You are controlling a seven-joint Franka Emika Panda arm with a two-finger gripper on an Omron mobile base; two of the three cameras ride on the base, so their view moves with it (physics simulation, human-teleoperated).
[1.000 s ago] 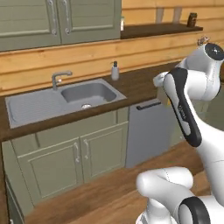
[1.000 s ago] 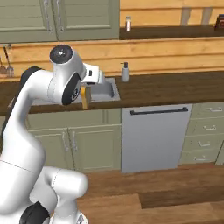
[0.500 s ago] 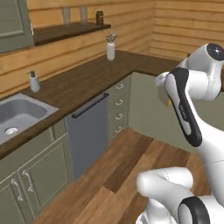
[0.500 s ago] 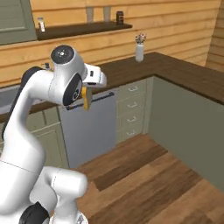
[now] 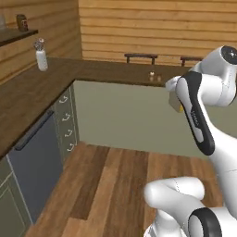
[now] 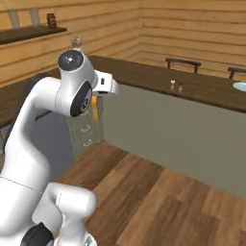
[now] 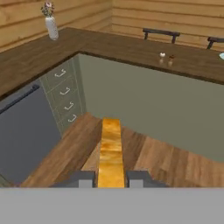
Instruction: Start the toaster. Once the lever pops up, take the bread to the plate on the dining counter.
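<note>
Ahead of me the dining bench (image 7: 131,52) runs across the far side, its plain pale front facing the wooden floor (image 7: 175,157). Two small shakers (image 7: 166,57) stand on its top, and chair backs (image 7: 159,33) show behind it. The plate (image 6: 240,86) sits at the far right end of that top, cut by the frame edge. To the left, a second bench (image 7: 30,65) over pale green drawers (image 7: 65,98) carries a white vase (image 7: 51,26) with flowers; a grey dishwasher front (image 7: 22,131) sits under it. Open floor lies between me and the dining bench.

My arm is folded up high, elbow raised, wrist bent so the hand looks down over the floor.

My fingers (image 7: 89,179) are pinching the bread (image 7: 110,153), which stands edge-on between them, well apart from the plate.
</note>
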